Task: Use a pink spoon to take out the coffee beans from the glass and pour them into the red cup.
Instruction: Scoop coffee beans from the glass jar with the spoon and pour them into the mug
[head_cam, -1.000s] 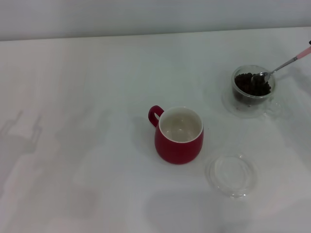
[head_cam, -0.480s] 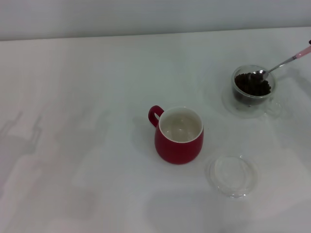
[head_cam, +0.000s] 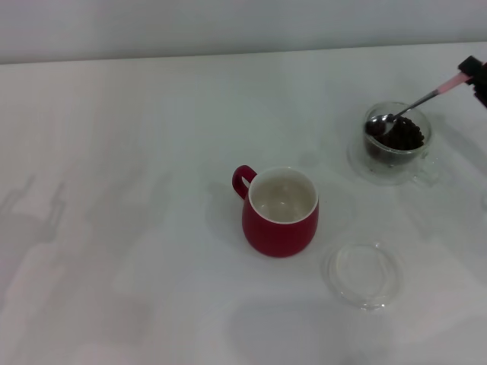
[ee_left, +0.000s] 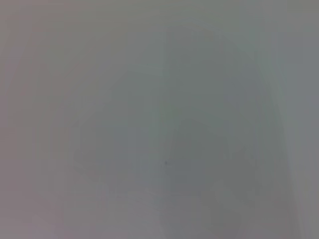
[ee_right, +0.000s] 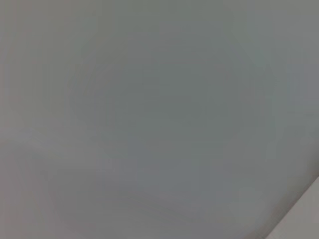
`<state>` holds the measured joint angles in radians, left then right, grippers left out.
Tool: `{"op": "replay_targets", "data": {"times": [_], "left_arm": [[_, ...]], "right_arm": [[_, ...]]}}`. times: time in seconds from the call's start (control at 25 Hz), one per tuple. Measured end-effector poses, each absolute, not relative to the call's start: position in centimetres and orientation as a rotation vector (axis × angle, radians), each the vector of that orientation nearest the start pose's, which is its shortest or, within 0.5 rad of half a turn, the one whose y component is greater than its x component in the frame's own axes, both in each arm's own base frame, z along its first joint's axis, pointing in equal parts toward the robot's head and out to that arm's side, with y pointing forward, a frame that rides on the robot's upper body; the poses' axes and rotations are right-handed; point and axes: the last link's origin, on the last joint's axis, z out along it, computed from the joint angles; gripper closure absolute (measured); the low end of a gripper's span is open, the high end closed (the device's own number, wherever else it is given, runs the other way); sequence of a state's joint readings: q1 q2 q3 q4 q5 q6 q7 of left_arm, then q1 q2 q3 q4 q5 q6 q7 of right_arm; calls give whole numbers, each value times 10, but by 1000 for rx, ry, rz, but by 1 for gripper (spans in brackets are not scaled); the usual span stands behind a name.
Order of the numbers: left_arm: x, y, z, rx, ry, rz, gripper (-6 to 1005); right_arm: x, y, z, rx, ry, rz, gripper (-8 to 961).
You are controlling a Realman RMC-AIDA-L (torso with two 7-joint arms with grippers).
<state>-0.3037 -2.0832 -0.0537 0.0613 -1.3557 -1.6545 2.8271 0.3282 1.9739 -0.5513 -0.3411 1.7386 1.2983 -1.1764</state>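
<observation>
Head view, read from left to right: the red cup [head_cam: 280, 212] stands near the middle of the white table [head_cam: 137, 152], its white inside bare and its loop handle turned toward the robot's left and away. Just beside it, toward the robot's right and nearer, lies a flat clear glass dish [head_cam: 363, 274]. Farther right and back sits the glass [head_cam: 396, 137], with the coffee beans [head_cam: 401, 134] heaped dark inside. The pink spoon [head_cam: 413, 106] slants into it, its shiny bowl at the glass's near-left rim, whether loaded is too small to tell. Its pale pink handle runs up to the right gripper [head_cam: 475, 77], which grips the handle's end at the frame's edge. The left gripper is out of sight. The step in hand looks like scooping; next, the spoon must stay level on its way to the cup.
</observation>
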Motion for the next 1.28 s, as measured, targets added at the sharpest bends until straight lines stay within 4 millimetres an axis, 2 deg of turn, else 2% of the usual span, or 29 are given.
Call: {"op": "replay_targets", "data": {"times": [0.48,1.12,1.28], "left_arm": [[-332,252,7,-1743,-294,-911,522],[-333,247,6,-1751,-297,-909,522],[-333,246,6,-1756,-298,-909,522]], "right_arm": [[352,309,44,-1551,1748,1420,801],[335,304,7,-1646,1827,1418,801],[324,307,0,-1720,1798,1425,801]]}}
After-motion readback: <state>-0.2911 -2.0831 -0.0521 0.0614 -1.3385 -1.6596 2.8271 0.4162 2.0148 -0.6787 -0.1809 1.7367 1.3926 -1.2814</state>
